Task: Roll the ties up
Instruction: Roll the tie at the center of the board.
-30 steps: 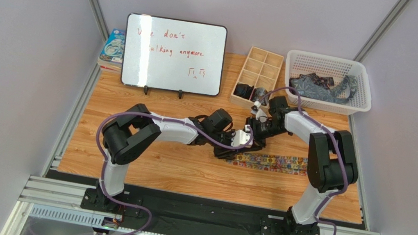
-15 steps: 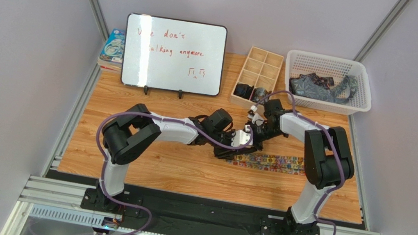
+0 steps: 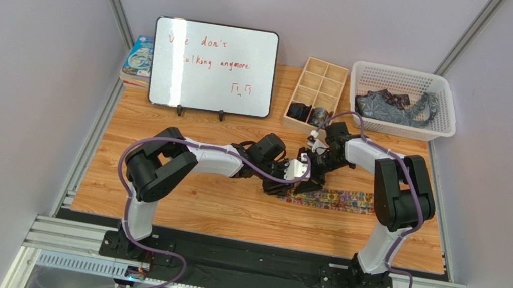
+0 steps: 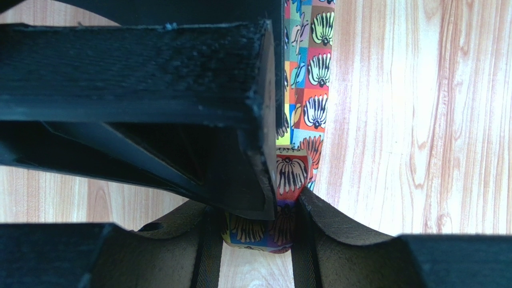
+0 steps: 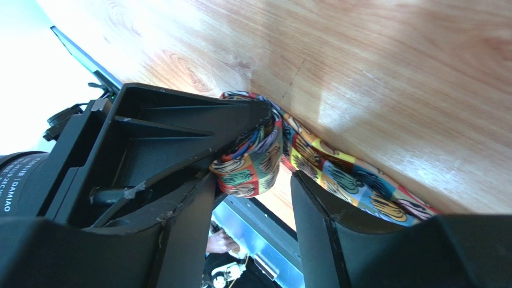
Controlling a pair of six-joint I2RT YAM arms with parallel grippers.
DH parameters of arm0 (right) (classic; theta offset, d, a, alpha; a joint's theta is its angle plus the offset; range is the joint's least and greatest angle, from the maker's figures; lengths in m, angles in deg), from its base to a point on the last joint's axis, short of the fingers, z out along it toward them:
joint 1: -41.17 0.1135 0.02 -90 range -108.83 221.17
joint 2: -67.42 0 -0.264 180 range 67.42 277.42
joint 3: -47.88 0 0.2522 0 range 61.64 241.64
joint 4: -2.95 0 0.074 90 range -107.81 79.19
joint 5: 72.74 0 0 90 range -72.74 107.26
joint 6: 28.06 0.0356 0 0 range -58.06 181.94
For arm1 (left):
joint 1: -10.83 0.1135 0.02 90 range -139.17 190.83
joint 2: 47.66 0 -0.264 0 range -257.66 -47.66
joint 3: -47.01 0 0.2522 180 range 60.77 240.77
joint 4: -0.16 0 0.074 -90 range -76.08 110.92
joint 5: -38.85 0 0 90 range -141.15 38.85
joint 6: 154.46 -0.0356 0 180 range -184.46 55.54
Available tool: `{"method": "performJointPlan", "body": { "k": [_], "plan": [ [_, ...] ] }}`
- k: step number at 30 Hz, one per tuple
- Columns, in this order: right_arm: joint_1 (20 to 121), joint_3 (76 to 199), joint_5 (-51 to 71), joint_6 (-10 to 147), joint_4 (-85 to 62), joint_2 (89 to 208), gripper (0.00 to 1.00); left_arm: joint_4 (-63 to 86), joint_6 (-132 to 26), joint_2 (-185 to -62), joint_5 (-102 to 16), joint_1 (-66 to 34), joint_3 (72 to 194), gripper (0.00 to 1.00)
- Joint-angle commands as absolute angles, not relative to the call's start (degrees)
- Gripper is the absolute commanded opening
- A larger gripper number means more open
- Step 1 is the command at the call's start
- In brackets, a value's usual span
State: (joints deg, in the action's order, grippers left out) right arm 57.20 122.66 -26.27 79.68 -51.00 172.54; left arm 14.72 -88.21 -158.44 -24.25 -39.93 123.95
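Note:
A multicoloured floral tie (image 3: 339, 198) lies flat on the wooden table, and its left end is wound into a small roll (image 4: 264, 231). My left gripper (image 4: 257, 207) is shut on that roll, with a finger pressed on each side. My right gripper (image 5: 252, 177) comes in from the opposite side and is open. Its fingertips straddle the roll (image 5: 249, 162), with a gap to the right finger (image 5: 318, 216). In the top view the two grippers meet tip to tip at the tie's left end (image 3: 301, 173). Dark ties (image 3: 395, 105) lie heaped in the white basket (image 3: 443, 115).
A wooden compartment box (image 3: 321, 74) stands behind the grippers with two dark rolled ties (image 3: 310, 113) in its front cells. A whiteboard (image 3: 213, 67) on a stand and a book (image 3: 139, 58) are at the back left. Purple cables run along both arms.
The right arm has come down slightly. Its jaws now stand apart around the roll. The left arm and the flat length of the tie have not moved.

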Motion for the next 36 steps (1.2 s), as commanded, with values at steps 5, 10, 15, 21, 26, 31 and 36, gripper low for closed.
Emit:
{"method": "performJointPlan", "body": {
  "k": [5, 10, 15, 21, 26, 31, 36],
  "plan": [
    [58.9, 124.0, -24.2, 80.8, -48.1, 172.0, 0.35, 25.9, -90.7, -163.0, -29.0, -40.7, 120.7, 0.24],
    [58.5, 123.2, -23.0, 79.1, -50.0, 173.0, 0.01, 26.3, -89.8, -162.2, -29.4, -40.4, 120.5, 0.3],
    [55.1, 121.8, -23.7, 77.9, -52.2, 172.8, 0.0, 25.4, -87.8, -159.5, -26.5, -37.5, 120.2, 0.54],
    [55.0, 121.0, -23.3, 76.4, -51.9, 175.6, 0.0, 20.3, -85.7, -153.3, -21.8, -34.6, 118.1, 0.68],
    [54.5, 121.5, -21.2, 76.2, -50.8, 177.8, 0.0, 16.6, -84.1, -149.7, -19.3, -34.4, 116.0, 0.72],
    [54.4, 123.0, -21.8, 77.6, -49.5, 179.5, 0.0, 14.3, -84.9, -148.0, -16.9, -34.4, 113.5, 0.74],
    [54.4, 123.7, -23.9, 78.3, -48.7, 178.6, 0.0, 9.4, -86.4, -148.9, -17.8, -34.4, 114.7, 0.77]
  ]
}}
